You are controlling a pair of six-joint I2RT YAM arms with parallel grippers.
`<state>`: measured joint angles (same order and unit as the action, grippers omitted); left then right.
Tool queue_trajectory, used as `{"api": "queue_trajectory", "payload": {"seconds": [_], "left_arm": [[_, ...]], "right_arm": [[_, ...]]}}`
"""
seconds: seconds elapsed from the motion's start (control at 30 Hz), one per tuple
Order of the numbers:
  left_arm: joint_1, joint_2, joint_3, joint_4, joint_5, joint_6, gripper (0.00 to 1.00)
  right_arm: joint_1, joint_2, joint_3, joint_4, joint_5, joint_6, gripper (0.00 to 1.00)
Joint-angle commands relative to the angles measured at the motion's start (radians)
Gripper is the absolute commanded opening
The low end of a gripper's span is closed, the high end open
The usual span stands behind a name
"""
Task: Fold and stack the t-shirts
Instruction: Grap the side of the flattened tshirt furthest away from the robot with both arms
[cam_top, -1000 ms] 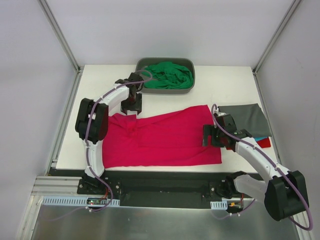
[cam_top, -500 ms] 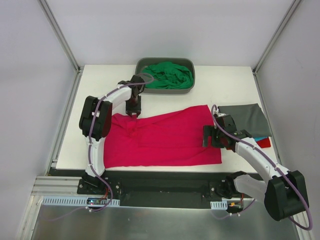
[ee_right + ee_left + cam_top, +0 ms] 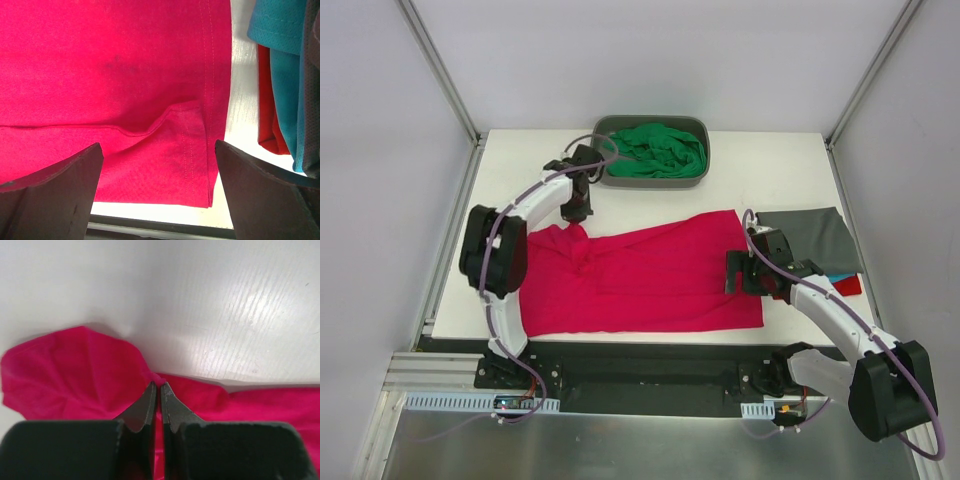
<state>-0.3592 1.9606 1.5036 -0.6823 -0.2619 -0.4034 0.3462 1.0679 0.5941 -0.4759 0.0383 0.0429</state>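
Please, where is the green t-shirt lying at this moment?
In the top view, the green t-shirt lies bunched inside the grey tub at the far edge of the table, beyond the crimson-pink t-shirt.

The top external camera looks steeply down from high behind the near edge of the bench, taking in all of it. Each wrist camera sits very close, looking past the left hand or right hand — all three views share the crimson-pink t-shirt.

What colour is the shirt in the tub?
Bright green shirt; best in the top view.
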Motion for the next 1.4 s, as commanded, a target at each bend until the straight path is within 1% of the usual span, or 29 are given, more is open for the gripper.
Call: {"api": "queue_trajectory", "payload": {"seconds": [0.0, 0.13, 0.23, 0.33, 0.47, 0.57, 0.7, 0.8, 0.9, 0.97, 1.03, 1.1, 1.23, 1.37], "left_arm": [[0.003, -0.199, -0.061, 0.045, -0.161, -0.04, 0.0], [0.026, -0.275, -0.16, 0.121, -0.198, -0.074, 0.0], [0.064, -0.299, -0.189, 0.187, -0.154, -0.071, 0.0], [0.103, -0.283, -0.158, 0.219, -0.094, -0.077, 0.0], [0.115, -0.217, -0.073, 0.228, -0.097, -0.074, 0.0], [0.115, -0.145, 0.006, 0.23, -0.08, -0.077, 0.0], [0.117, -0.054, 0.118, 0.227, -0.077, -0.086, 0.0], [0.118, 0.006, 0.185, 0.227, -0.128, -0.11, 0.0], [0.127, 0.024, 0.217, 0.218, -0.197, -0.162, 0.0], [0.137, 0.026, 0.219, 0.214, -0.238, -0.19, 0.0], [0.152, 0.029, 0.224, 0.214, -0.243, -0.206, 0.0], [0.17, 0.043, 0.236, 0.214, -0.25, -0.209, 0.0], [0.175, 0.089, 0.314, 0.211, -0.241, -0.164, 0.0], [0.175, 0.098, 0.314, 0.211, -0.246, -0.163, 0.0]], "right_arm": [[-0.007, 0.0, 0.001, 0.011, 0.0, -0.006, 0.96], [-0.006, -0.008, 0.004, 0.007, 0.008, -0.006, 0.96], [-0.007, -0.016, 0.015, -0.001, 0.026, -0.005, 0.96], [-0.007, -0.01, 0.042, -0.009, 0.054, 0.017, 0.96], [-0.01, 0.055, 0.143, -0.023, 0.09, 0.061, 0.96], [-0.013, 0.153, 0.255, -0.024, 0.13, 0.08, 0.96], [-0.038, 0.323, 0.419, -0.029, 0.195, 0.103, 0.96], [-0.07, 0.455, 0.539, -0.027, 0.233, 0.103, 0.97], [-0.087, 0.593, 0.68, -0.041, 0.229, 0.101, 0.99], [-0.088, 0.676, 0.762, -0.043, 0.247, 0.086, 0.96], [-0.095, 0.769, 0.857, -0.053, 0.261, 0.081, 0.95], [-0.105, 0.834, 0.912, -0.058, 0.253, 0.092, 0.93], [-0.119, 0.925, 0.99, -0.064, 0.232, 0.121, 0.91], [-0.124, 0.98, 1.042, -0.063, 0.229, 0.138, 0.86]]}}
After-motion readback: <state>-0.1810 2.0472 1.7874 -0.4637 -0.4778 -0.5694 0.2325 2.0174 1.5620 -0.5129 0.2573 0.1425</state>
